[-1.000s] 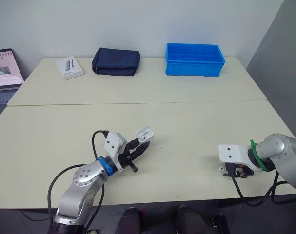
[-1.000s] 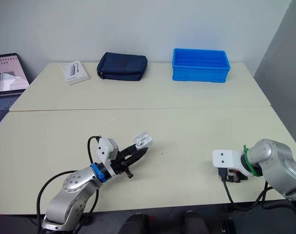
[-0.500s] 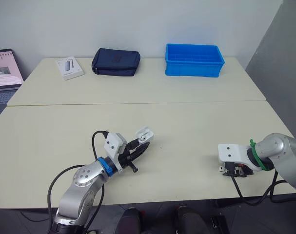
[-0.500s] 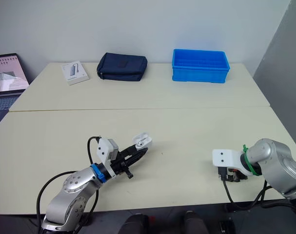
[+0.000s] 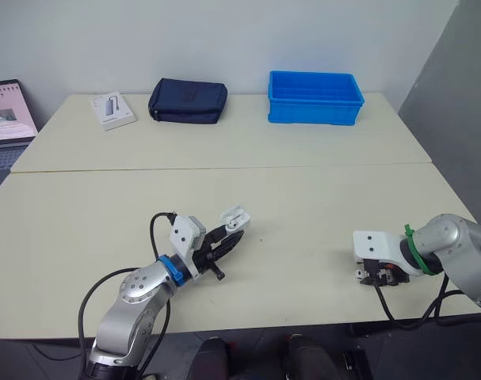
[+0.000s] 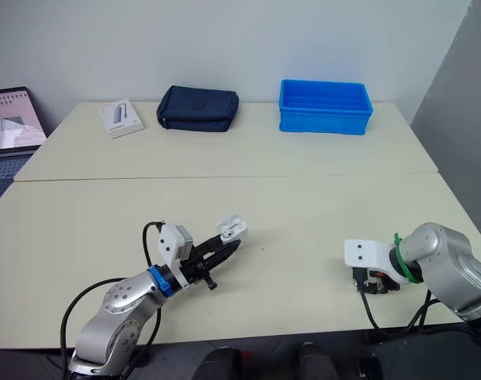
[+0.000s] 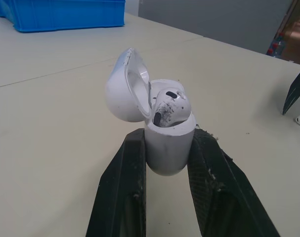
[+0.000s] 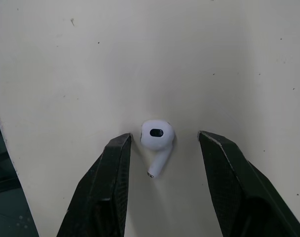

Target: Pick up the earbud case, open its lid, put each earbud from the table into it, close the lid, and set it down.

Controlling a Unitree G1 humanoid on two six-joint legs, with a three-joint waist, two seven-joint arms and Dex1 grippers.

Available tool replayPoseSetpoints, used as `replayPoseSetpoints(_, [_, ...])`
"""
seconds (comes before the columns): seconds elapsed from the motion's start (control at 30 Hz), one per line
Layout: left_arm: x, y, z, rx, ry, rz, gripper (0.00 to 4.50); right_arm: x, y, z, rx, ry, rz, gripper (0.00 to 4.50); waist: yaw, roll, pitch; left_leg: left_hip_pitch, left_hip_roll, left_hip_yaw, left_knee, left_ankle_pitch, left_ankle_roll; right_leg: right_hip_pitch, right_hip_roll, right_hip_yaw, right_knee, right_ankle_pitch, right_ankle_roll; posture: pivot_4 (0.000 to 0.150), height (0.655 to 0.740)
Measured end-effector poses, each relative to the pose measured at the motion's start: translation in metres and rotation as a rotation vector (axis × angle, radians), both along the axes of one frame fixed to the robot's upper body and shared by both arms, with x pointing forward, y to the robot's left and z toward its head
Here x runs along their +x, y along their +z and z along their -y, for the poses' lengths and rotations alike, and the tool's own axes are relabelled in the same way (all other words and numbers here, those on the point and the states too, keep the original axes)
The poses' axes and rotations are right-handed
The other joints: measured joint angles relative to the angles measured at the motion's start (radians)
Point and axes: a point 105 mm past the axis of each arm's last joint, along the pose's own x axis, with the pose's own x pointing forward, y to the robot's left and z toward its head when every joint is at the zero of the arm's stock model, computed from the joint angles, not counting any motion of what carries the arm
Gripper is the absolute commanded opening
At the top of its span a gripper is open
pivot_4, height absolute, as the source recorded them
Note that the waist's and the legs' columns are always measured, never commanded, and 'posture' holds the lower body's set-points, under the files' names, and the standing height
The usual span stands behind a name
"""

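**Earbud case is waiting open while the right gripper is framing the second earbud**

Earbud case is sitting clamped between the two black fingers of the left gripper, a little above the table, well apart from the blue crate, on its robot side and to its left. Its lid is standing open, tilted back, and one earbud is already lying in the case, although it is looking not fully seated.

The second earbud is lying on the table, also well on the robot side of the blue crate and slightly to its right. The right gripper is standing over it with its fingers apart, one on each side, and neither one is touching it.

Compared with one second ago, almost nothing is changing. The left arm is keeping the case in the same pose. The right wrist is shifting only very slightly, toward the case side, which I am reading as a fine alignment and not a new step.

So, in my judgement, the task is standing past the middle: the closing of the right fingers on the second earbud is the step in hand, and carrying it to the case, shutting the lid and setting the case down are remaining.
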Motion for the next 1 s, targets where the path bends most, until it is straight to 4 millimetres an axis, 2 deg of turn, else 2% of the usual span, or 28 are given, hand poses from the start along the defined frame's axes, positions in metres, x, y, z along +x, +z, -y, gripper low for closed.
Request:
replayPoseSetpoints(0.07, [0.000,0.000,0.000,0.000,0.000,0.000,0.78,0.000,0.000,-0.001,0.003,0.002,-0.004,1.64,0.000,0.000,0.000,0.000,0.000,0.000,0.000,0.000,0.000,0.000,0.000,0.000,0.000,0.000,0.000,0.150,0.7218])
replayPoseSetpoints(0.17, [0.000,0.000,0.000,0.000,0.000,0.000,0.78,-0.001,0.000,-0.002,0.007,0.009,-0.005,0.51,0.000,0.000,0.000,0.000,0.000,0.000,0.000,0.000,0.000,0.000,0.000,0.000,0.000,0.000,0.000,0.150,0.7218])
replayPoseSetpoints(0.2, [0.000,0.000,0.000,0.000,0.000,0.000,0.78,-0.001,0.000,-0.002,0.006,0.010,-0.004,0.40,0.000,0.000,0.000,0.000,0.000,0.000,0.000,0.000,0.000,0.000,0.000,0.000,0.000,0.000,0.000,0.150,0.7218])
replayPoseSetpoints(0.53, [0.000,0.000,0.001,0.001,-0.006,-0.001,0.78,0.000,0.001,-0.004,0.006,0.029,0.012,0.40,0.000,0.000,0.000,0.000,0.000,0.000,0.000,0.000,0.000,0.000,0.000,0.000,0.000,0.000,0.000,0.150,0.7218])
replayPoseSetpoints(0.67, [0.001,-0.002,0.001,0.000,-0.004,-0.004,0.78,0.010,0.015,-0.011,0.064,0.048,0.091,0.40,-0.001,0.000,0.000,0.000,0.000,0.001,0.000,0.000,0.000,0.000,0.000,0.001,0.000,0.000,0.000,0.150,0.7218])
replayPoseSetpoints(0.77, [0.002,-0.002,0.001,-0.007,-0.003,-0.004,0.78,0.024,0.041,-0.032,0.216,0.049,0.188,0.40,-0.002,0.000,0.000,0.000,0.000,0.000,0.000,0.000,0.000,0.000,0.001,0.001,0.000,0.000,0.000,0.150,0.7218])
replayPoseSetpoints(0.87, [0.005,0.000,0.002,-0.016,-0.006,0.003,0.78,0.035,0.077,-0.075,0.513,0.058,0.283,0.40,-0.004,0.000,0.000,0.000,0.000,-0.001,0.000,0.000,0.000,0.000,0.002,0.000,0.001,0.001,0.000,0.150,0.7218])
replayPoseSetpoints(1.0, [0.008,0.008,0.006,-0.032,-0.013,0.040,0.78,0.030,0.117,-0.133,0.963,0.119,0.390,0.40,-0.002,0.000,0.000,-0.002,0.001,-0.003,-0.001,0.000,0.000,-0.001,0.002,-0.001,0.001,0.001,0.000,0.150,0.7218])
